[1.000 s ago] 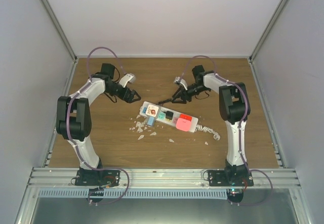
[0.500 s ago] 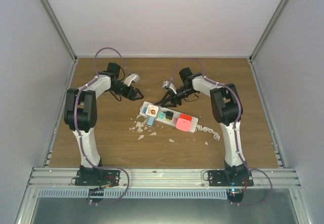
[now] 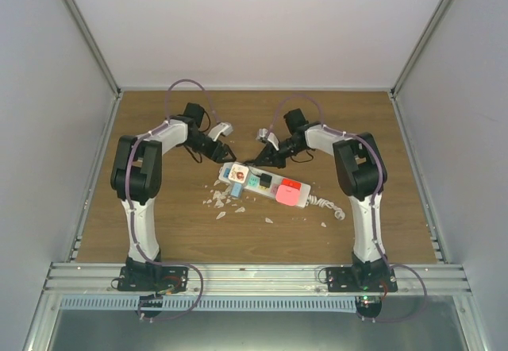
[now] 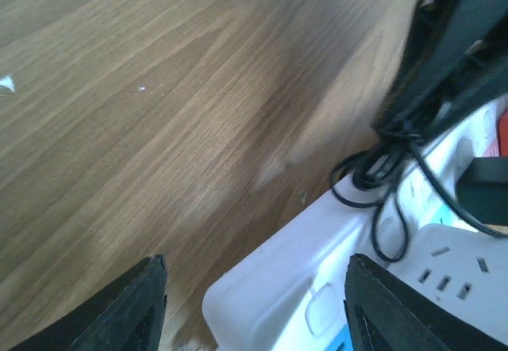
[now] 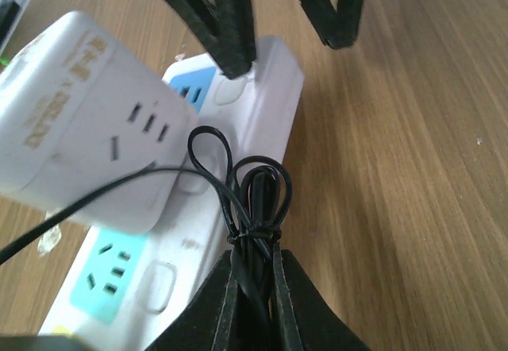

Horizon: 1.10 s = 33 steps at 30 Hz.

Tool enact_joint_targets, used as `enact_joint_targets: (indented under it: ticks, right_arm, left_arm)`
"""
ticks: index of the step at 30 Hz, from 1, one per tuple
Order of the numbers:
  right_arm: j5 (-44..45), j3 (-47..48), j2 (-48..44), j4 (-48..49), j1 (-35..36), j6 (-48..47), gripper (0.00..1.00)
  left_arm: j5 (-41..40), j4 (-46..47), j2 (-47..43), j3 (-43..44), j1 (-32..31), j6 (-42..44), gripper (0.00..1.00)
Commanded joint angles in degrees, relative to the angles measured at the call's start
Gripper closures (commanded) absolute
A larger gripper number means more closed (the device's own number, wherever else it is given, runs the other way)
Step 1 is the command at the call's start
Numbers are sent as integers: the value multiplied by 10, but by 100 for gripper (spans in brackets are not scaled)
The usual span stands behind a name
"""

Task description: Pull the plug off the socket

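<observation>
Socket (image 3: 255,183) | long axis far-left to near-right | right gripper (image 5: 254,256) pinches black cable (image 5: 238,178)

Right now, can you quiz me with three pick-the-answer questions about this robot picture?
1. Where does the strip lie?
A on the table
B in a drawer
C on the wall

2. What colour is the cord in the right pincer?
A red
B black
C green

3. How is the left pincer?
A shut on the strip
B shut on the cord
C open

Answers:
A, the top view shows it flat on the wood.
B, the pinched loops are black.
C, its fingers stand wide apart above the strip's end.
</observation>
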Motion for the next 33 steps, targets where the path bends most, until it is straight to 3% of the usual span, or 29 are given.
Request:
enact_joint_targets:
  ticks: [1, 14, 21, 33]
  right_arm:
    - [29, -58, -82, 104, 8, 20, 99]
    - [165, -183, -197, 282, 30, 8, 100]
    - [257, -278, -266, 413, 33, -6, 100]
    - [275, -375, -341, 536, 37, -60, 97]
  left_arm:
    - [15, 12, 20, 17, -14, -3, 39]
    - [19, -26, 9, -21, -33, 31, 61]
    - [1, -37, 7, -15, -32, 32, 64]
    - [-4, -41, 13, 3, -32, 17, 64]
